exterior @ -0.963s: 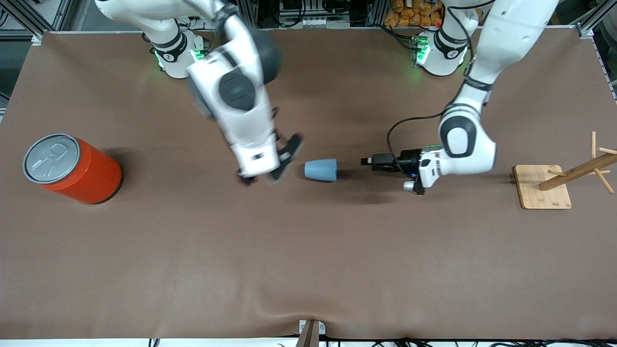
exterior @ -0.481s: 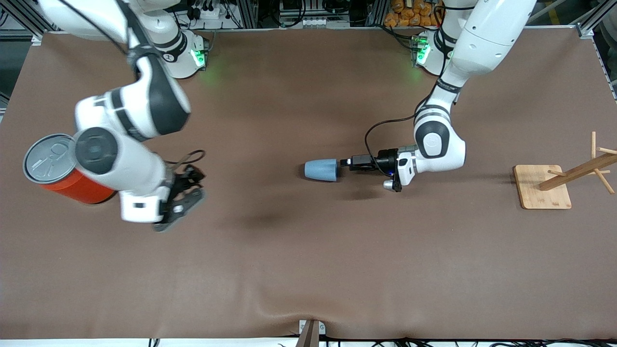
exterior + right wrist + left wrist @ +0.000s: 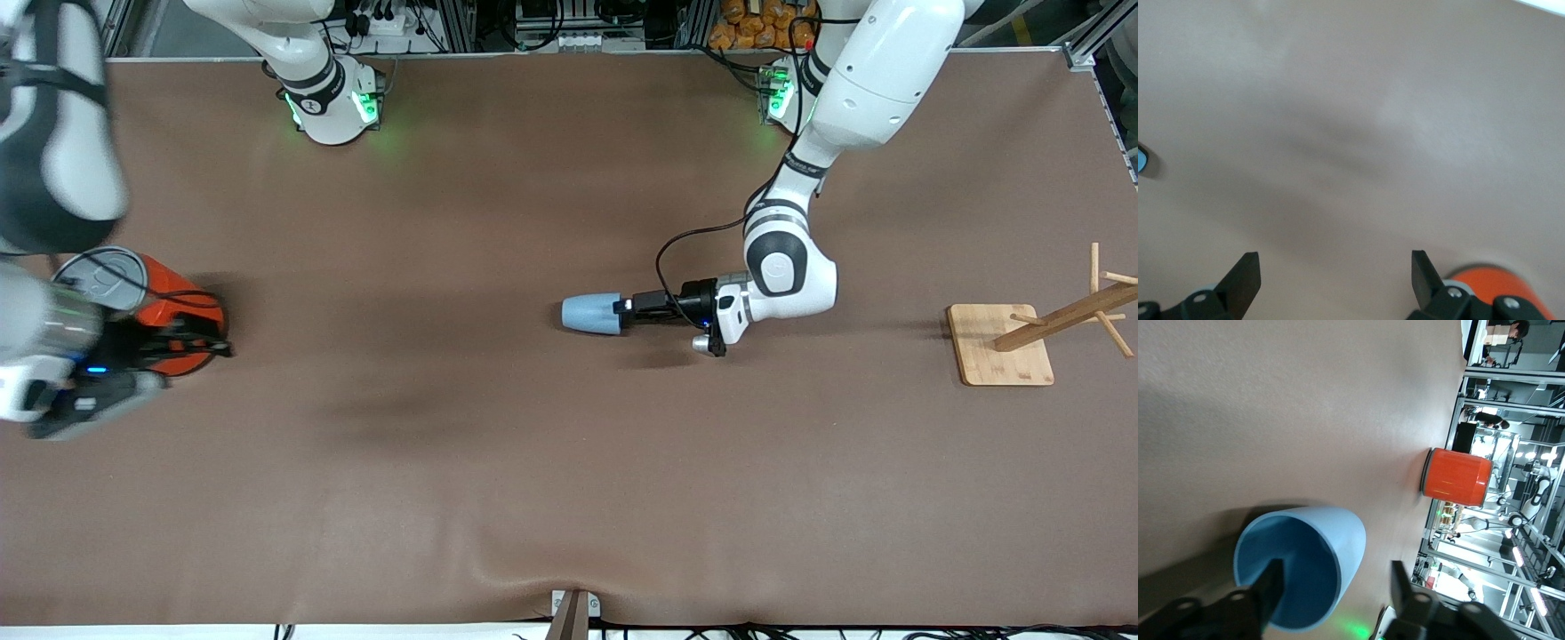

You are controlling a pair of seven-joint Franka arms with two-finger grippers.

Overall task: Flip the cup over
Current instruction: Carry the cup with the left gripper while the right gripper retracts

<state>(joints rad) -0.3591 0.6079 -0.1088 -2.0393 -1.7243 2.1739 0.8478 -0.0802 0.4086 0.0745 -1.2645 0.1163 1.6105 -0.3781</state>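
Observation:
The light blue cup (image 3: 591, 313) lies on its side mid-table, with its mouth toward the left arm's end. My left gripper (image 3: 625, 307) is open at the mouth, low over the table. In the left wrist view the cup (image 3: 1331, 540) shows its darker blue inside. One finger of the left gripper (image 3: 1335, 587) is inside the cup and the other is outside its wall; neither is closed on it. My right gripper (image 3: 213, 333) is open and empty beside the orange can, away from the cup. In the right wrist view its fingers (image 3: 1243, 277) stand wide apart over bare table.
The orange-red can (image 3: 169, 302) with a grey lid stands at the right arm's end, partly covered by the right arm; it also shows in the left wrist view (image 3: 1457, 477) and the right wrist view (image 3: 1488, 280). A wooden rack (image 3: 1058, 316) on a bamboo base stands at the left arm's end.
My right arm has swung from beside the cup to the orange can. My left gripper has slid up to the cup's mouth and one finger has gone inside. The cup has not moved.

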